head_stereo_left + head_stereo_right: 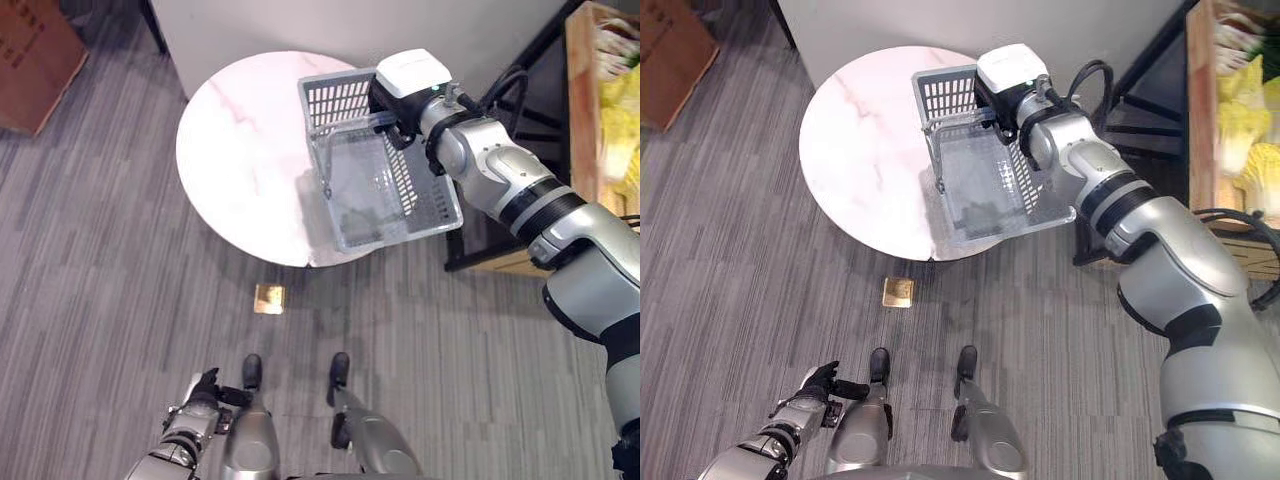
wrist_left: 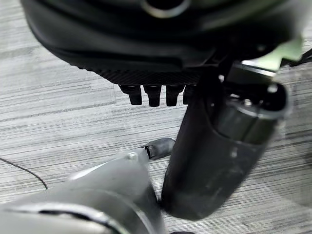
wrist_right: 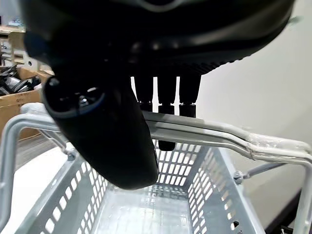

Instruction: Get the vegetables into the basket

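The right robot hand (image 1: 1002, 98) is stretched out over the round white marble desk (image 1: 240, 150), its fingers (image 3: 166, 92) curled over the plastic handle (image 3: 204, 134) of the grey plastic basket (image 1: 375, 185), with the thumb on the near side of the bar, so the hand is clamped on that handle. The basket hangs just below the hand, tilted, over the desk's edge nearest the arm, and nothing lies inside it. Off to the outer side of that arm, well apart from the hand, a wooden shelf (image 1: 1200, 110) holds pale yellow-green leafy vegetables (image 1: 1245, 110). The left robot hand (image 1: 820, 383) hangs low beside the robot, far from the desk, above grey striped carpet (image 1: 100, 300); its fingers look loosely bent with nothing between them. A small gold-coloured square (image 1: 268, 298) lies on the carpet between the left robot hand and the desk. A cardboard box (image 1: 35, 60) sits in the far corner, beyond the left robot hand.
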### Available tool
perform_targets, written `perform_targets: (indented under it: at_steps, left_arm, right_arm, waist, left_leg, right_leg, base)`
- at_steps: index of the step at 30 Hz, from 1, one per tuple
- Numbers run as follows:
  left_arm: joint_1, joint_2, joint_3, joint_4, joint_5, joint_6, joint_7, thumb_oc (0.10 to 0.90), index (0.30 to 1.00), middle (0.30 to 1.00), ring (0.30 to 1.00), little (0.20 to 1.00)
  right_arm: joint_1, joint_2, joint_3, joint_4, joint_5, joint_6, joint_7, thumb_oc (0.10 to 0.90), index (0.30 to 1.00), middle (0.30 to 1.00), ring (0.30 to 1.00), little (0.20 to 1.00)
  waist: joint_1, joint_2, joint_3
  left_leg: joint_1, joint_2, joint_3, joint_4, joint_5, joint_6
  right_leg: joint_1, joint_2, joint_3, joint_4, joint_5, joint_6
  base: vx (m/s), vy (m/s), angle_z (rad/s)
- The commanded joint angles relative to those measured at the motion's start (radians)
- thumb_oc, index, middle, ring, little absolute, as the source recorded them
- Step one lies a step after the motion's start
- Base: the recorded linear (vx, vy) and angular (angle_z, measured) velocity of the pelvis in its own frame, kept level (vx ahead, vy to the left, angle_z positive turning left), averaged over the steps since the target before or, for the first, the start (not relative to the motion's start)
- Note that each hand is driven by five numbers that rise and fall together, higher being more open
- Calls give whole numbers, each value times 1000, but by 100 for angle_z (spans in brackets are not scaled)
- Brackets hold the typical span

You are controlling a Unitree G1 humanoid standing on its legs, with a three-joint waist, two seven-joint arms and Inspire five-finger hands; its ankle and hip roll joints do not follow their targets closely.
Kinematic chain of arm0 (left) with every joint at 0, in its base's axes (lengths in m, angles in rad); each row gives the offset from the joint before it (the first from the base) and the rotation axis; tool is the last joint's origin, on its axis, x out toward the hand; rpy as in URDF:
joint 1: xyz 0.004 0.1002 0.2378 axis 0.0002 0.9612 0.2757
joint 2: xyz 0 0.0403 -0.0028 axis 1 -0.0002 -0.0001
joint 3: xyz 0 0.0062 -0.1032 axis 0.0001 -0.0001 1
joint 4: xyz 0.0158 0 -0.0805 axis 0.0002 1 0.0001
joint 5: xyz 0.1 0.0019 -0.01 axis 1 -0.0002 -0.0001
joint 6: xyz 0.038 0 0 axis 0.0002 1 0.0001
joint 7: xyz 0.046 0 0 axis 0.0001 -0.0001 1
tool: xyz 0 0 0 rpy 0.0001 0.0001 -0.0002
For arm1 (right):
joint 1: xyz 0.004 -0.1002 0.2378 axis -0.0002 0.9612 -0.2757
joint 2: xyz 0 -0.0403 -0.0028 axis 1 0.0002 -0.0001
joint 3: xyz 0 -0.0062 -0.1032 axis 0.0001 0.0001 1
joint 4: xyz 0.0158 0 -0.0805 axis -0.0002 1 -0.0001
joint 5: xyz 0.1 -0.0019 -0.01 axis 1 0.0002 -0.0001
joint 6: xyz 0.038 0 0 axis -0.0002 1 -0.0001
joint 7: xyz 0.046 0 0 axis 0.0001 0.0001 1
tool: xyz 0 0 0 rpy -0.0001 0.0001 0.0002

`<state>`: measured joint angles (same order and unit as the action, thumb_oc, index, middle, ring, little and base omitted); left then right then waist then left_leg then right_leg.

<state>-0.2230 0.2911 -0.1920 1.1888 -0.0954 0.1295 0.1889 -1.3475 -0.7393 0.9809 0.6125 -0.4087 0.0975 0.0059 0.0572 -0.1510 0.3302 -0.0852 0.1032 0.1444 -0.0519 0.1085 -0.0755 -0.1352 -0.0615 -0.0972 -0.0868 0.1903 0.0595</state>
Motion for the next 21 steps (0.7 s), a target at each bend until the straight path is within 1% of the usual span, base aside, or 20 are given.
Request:
perform_targets:
  at_steps: [1, 2, 3, 5, 8, 11, 12, 14, 16, 21]
  left_arm:
    - [81, 1, -53, 81, 62, 29, -9, 900, 1000, 1000, 1000, 1000]
    - [103, -12, -38, 88, 81, 38, -18, 900, 1000, 1000, 1000, 1000]
    - [111, -16, -34, 87, 82, 40, -18, 900, 1000, 1000, 1000, 1000]
    - [128, -27, -12, 94, 92, 47, -25, 900, 1000, 1000, 1000, 1000]
    - [143, -35, -1, 101, 107, 53, -35, 900, 1000, 1000, 1000, 1000]
    - [163, -50, 2, 106, 131, 58, -47, 900, 1000, 1000, 1000, 1000]
    - [164, -48, 0, 106, 131, 58, -46, 900, 1000, 1000, 1000, 1000]
    - [172, -68, -12, 101, 154, 59, -57, 900, 1000, 1000, 1000, 1000]
    - [176, -81, -25, 95, 166, 58, -61, 900, 1000, 1000, 1000, 1000]
    - [183, -97, -31, 89, 171, 56, -67, 900, 1000, 1000, 1000, 1000]
  right_arm:
    - [-77, -98, -112, -2, -62, 31, -58, 400, 300, 300, 300, 300]
    - [-10, -156, -154, -85, -62, 23, -43, 400, 300, 300, 300, 300]
    - [27, -172, -178, -118, -55, 21, -42, 400, 300, 300, 300, 300]
    - [129, -219, -245, -194, -35, 7, -39, 400, 300, 300, 300, 300]
    - [210, -252, -298, -253, -34, 0, -20, 400, 300, 300, 300, 300]
    - [324, -286, -365, -306, -29, -10, -11, 400, 300, 300, 300, 300]
    - [331, -288, -371, -310, -30, -10, -10, 400, 300, 300, 300, 300]
    - [436, -306, -424, -329, -29, -17, 2, 400, 300, 300, 300, 300]
    - [517, -313, -469, -318, -30, -21, 7, 400, 300, 300, 300, 300]
    - [623, -291, -525, -270, -16, -21, 11, 400, 300, 300, 300, 300]
  waist:
    - [-9, 9, -142]
    - [-29, 18, -178]
    - [-32, 19, -187]
    - [-51, 31, -227]
    - [-60, 32, -252]
    - [-76, 42, -273]
    - [-74, 40, -274]
    - [-94, 50, -288]
    - [-103, 56, -292]
    - [-113, 63, -291]
  left_leg:
    - [-30, 1, -4, -35, 33, -56]
    - [9, 3, 12, -35, 21, -51]
    - [21, 4, 17, -35, 19, -50]
    - [49, 7, 32, -35, 20, -53]
    - [80, 12, 48, -34, 15, -54]
    - [112, 17, 60, -31, 7, -49]
    - [113, 17, 60, -31, 7, -49]
    - [127, 21, 69, -31, 3, -47]
    - [133, 24, 73, -30, 1, -45]
    - [152, 24, 87, -28, -10, -40]
  right_leg:
    - [114, -65, 20, 40, -125, 111]
    - [144, -66, 33, 38, -132, 111]
    - [153, -67, 36, 38, -134, 110]
    - [174, -61, 35, 44, -143, 106]
    - [196, -57, 33, 52, -152, 103]
    - [215, -50, 41, 62, -163, 99]
    - [215, -50, 41, 62, -164, 99]
    - [221, -47, 43, 65, -166, 97]
    - [224, -47, 43, 64, -166, 96]
    - [233, -49, 43, 65, -167, 97]
  base:
    - [72, -1, -21]
    - [45, -17, -16]
    - [32, -21, -17]
    - [-16, -40, -32]
    - [27, -30, -15]
    - [19, -16, -8]
    - [4, -10, -4]
    - [-1, -11, -5]
    - [-1, -2, 4]
    - [12, 12, -11]
